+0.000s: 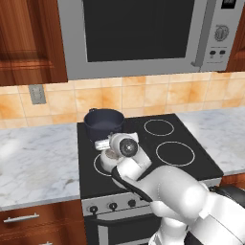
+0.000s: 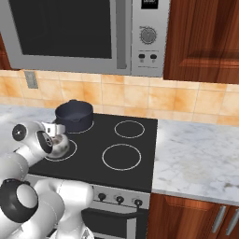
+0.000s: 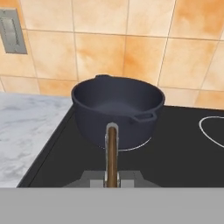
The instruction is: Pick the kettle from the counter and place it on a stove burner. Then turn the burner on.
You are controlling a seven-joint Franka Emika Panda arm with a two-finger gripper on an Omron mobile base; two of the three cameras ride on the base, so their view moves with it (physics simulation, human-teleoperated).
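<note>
The kettle (image 2: 59, 145) sat on the black glass cooktop (image 1: 191, 143), on the front-left stove burner (image 2: 70, 151), whose thin white ring showed around its base in both base views. In the left base view the kettle (image 1: 109, 154) was largely hidden behind the robot's wrist, with only a pale rounded part of its body visible at the ring. The gripper (image 1: 117, 139) was right over the kettle, and in the hand view the kettle's thin arched handle (image 3: 112, 157) rose upright in the middle at the bottom of the frame, brownish with silvery edges. Whether the fingers were clamped on that handle or had let go could not be told, since the fingertips themselves were not clearly visible in any view. Just behind the kettle, on the rear-left burner, stood the dark blue-grey pot (image 3: 117, 111), empty, with its side handles showing; a sliver of white ring peeked out beneath it. The two burners on the right side of the cooktop were bare. The white marble counter (image 1: 33, 158) flanked the cooktop on both sides. A row of knobs (image 2: 119, 199) ran along the stove front, below the cooktop's edge. A microwave (image 2: 84, 32) hung above the tan tiled backsplash (image 3: 131, 48).
</note>
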